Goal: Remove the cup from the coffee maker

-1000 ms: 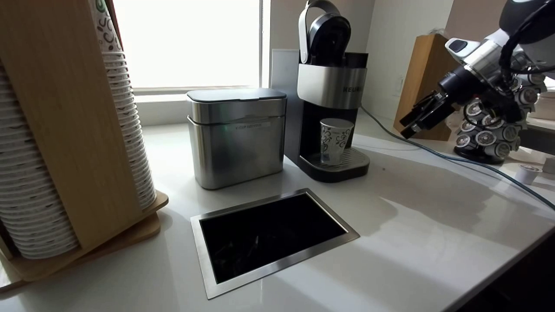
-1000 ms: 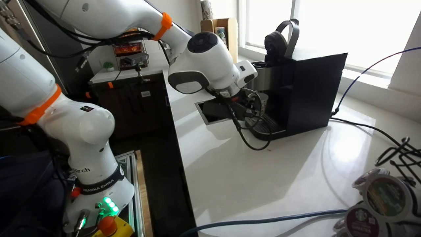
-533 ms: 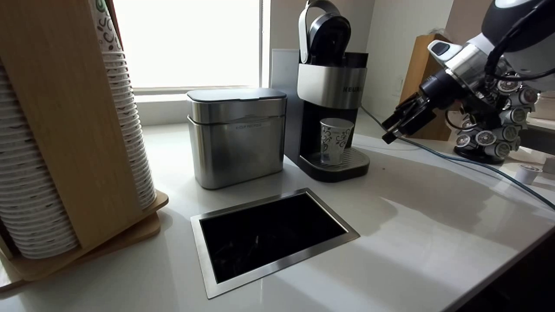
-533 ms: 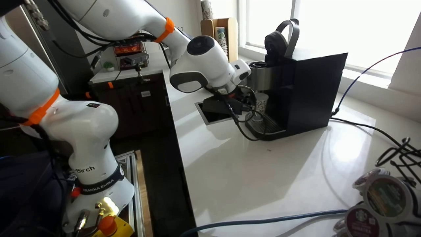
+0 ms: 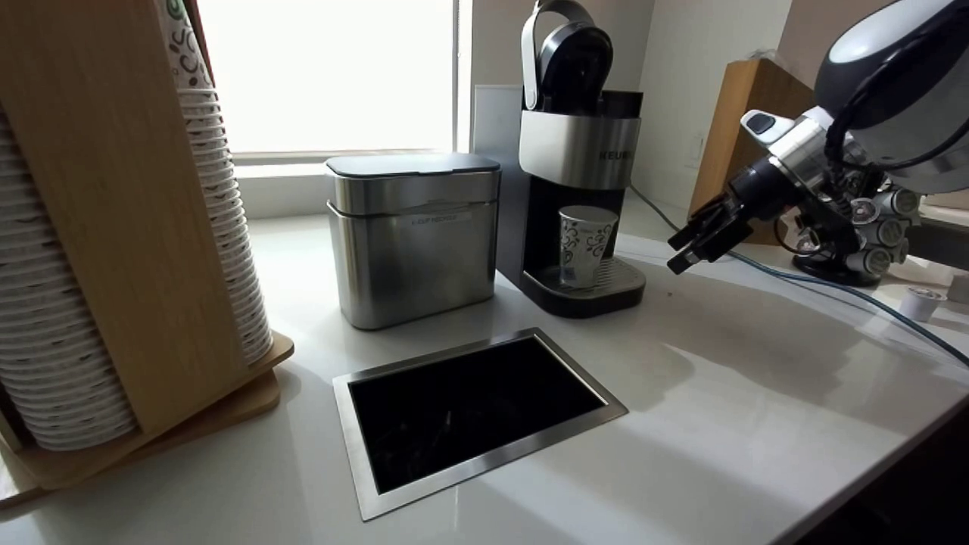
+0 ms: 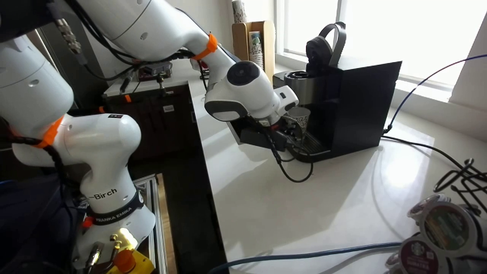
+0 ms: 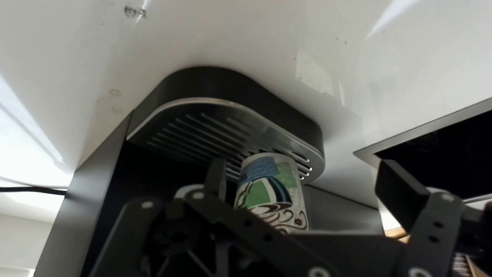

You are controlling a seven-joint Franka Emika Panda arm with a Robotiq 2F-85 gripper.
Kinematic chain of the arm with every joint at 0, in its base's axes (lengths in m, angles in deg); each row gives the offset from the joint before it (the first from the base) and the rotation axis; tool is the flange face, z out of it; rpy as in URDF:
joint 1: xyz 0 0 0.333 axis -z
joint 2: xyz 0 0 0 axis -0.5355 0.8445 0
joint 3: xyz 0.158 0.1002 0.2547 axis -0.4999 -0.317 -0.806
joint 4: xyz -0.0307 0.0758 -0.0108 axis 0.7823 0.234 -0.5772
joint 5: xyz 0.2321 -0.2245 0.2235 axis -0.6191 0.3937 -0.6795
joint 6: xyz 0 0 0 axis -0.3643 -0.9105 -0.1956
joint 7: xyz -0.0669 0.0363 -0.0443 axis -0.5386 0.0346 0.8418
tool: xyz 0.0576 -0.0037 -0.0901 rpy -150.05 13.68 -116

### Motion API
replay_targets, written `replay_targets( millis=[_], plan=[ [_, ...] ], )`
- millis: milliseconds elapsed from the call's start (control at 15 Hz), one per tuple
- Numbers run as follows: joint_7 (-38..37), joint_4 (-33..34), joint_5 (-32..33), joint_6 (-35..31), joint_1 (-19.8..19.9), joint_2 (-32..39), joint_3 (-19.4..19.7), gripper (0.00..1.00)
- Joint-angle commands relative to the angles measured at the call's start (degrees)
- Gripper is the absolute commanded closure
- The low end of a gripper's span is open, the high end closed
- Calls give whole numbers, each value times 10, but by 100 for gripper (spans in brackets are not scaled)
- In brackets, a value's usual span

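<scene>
The cup point(image 5: 587, 246) is a white paper cup with dark swirls. It stands upright on the drip tray of the coffee maker point(image 5: 579, 151), black and silver with its top lid raised. Both also show in an exterior view, the cup point(image 6: 302, 117) partly behind my wrist and the coffee maker point(image 6: 361, 110) from its side. In the wrist view, upside down, the cup point(image 7: 271, 192) shows its green and blue print between my spread fingers, nearer one finger and farther ahead. My gripper point(image 5: 685, 248) is open and empty, apart from the cup, in front of the drip tray, tilted downward.
A square metal canister point(image 5: 416, 250) stands beside the coffee maker. A metal-framed opening point(image 5: 583, 416) is sunk in the counter. A wooden holder point(image 5: 189, 318) has stacked paper cups. A blue cable point(image 5: 833, 288) crosses the counter near a pod carousel point(image 5: 870, 235).
My gripper has moved closer to the coffee maker and lower. Its fingers stay open. The cup and coffee maker have not moved.
</scene>
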Motion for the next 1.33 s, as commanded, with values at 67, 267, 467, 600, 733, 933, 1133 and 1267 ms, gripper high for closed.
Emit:
replay_targets(
  millis=[67,267,467,600,733,933,1133,1267],
  plan=[
    [50,57,26,28,-103,-42,129,0],
    [-20,82,118,32,-145,-69,175,0],
    [-65,64,161,-10,-139,-57,167,0],
    [-94,66,191,-23,-155,-66,175,0],
    [-129,65,216,-43,-165,-68,176,0],
    [-177,66,243,-54,-192,-72,192,0],
    [-208,67,270,-58,-218,-89,218,0],
    [-218,71,291,-66,-230,-108,234,0]
  ],
)
